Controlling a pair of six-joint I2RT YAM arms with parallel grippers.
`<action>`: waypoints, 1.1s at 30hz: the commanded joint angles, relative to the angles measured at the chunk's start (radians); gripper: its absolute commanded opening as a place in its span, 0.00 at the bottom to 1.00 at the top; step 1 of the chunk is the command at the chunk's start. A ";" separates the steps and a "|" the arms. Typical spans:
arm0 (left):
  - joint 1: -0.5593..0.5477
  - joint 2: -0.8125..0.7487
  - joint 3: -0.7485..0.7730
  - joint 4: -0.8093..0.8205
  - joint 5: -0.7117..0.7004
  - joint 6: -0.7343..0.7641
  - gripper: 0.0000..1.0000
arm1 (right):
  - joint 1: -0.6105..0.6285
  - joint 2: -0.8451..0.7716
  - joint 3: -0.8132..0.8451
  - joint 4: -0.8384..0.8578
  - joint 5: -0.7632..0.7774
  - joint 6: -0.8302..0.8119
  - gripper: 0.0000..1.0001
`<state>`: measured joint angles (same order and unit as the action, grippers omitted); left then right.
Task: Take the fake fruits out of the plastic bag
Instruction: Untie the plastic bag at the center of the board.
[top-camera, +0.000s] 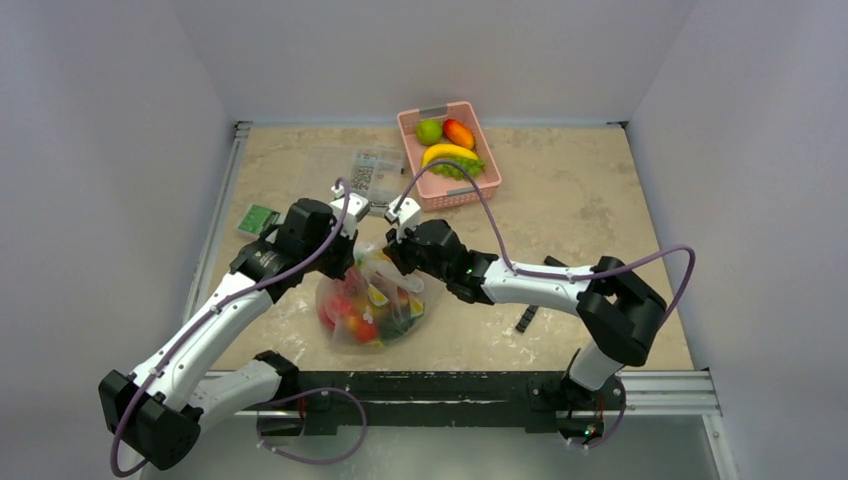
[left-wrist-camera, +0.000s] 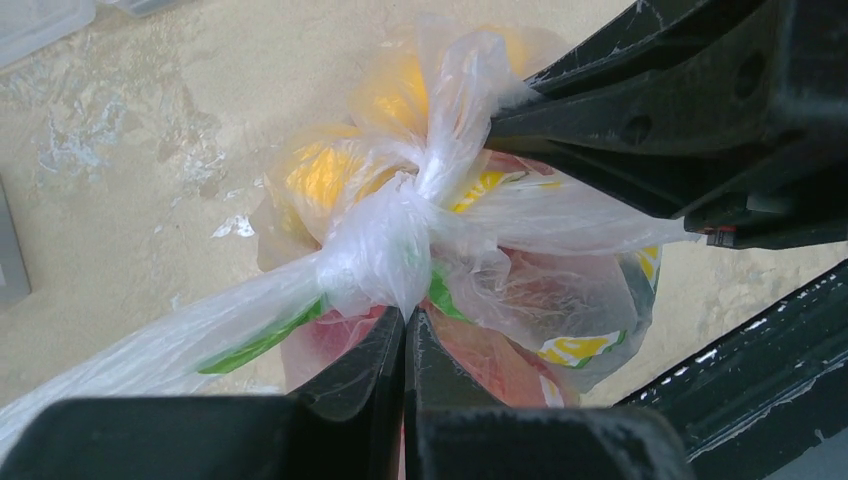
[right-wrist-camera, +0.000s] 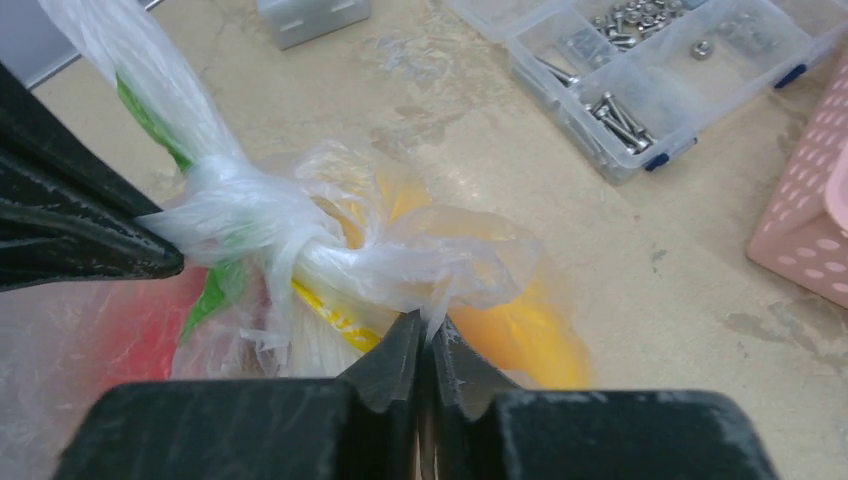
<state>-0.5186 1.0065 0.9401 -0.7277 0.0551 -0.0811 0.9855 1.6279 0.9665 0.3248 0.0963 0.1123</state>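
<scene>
The plastic bag (top-camera: 372, 300) lies on the table between both arms, its top tied in a knot (left-wrist-camera: 385, 240). Red, yellow and orange fake fruits (top-camera: 350, 315) show blurred through the film; they also show in the left wrist view (left-wrist-camera: 320, 175) and the right wrist view (right-wrist-camera: 520, 330). My left gripper (left-wrist-camera: 405, 312) is shut on the plastic at the knot. My right gripper (right-wrist-camera: 430, 322) is shut on a loose tail of the bag beside the knot (right-wrist-camera: 250, 215). In the top view both grippers, left (top-camera: 352, 252) and right (top-camera: 392, 250), meet over the bag's top.
A pink basket (top-camera: 470, 185) at the back holds a banana (top-camera: 448, 152), green grapes, a green and a red-orange fruit. A clear case of screws (top-camera: 373, 175) lies left of it, also seen in the right wrist view (right-wrist-camera: 650, 70). A green card (top-camera: 258, 218) lies far left; small black parts (top-camera: 525, 318) lie right.
</scene>
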 joint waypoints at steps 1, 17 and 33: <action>-0.003 -0.036 0.018 0.031 -0.029 0.020 0.00 | -0.002 -0.064 -0.003 0.064 0.126 0.173 0.00; -0.003 -0.119 -0.003 0.053 -0.166 0.009 0.00 | -0.106 -0.403 -0.429 0.281 0.320 0.830 0.00; -0.004 -0.108 0.006 0.043 -0.136 0.011 0.00 | -0.093 -0.496 -0.242 0.016 0.048 -0.017 0.64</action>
<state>-0.5198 0.9035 0.9382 -0.7139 -0.0788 -0.0841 0.8814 1.1423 0.6270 0.4133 0.2535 0.3904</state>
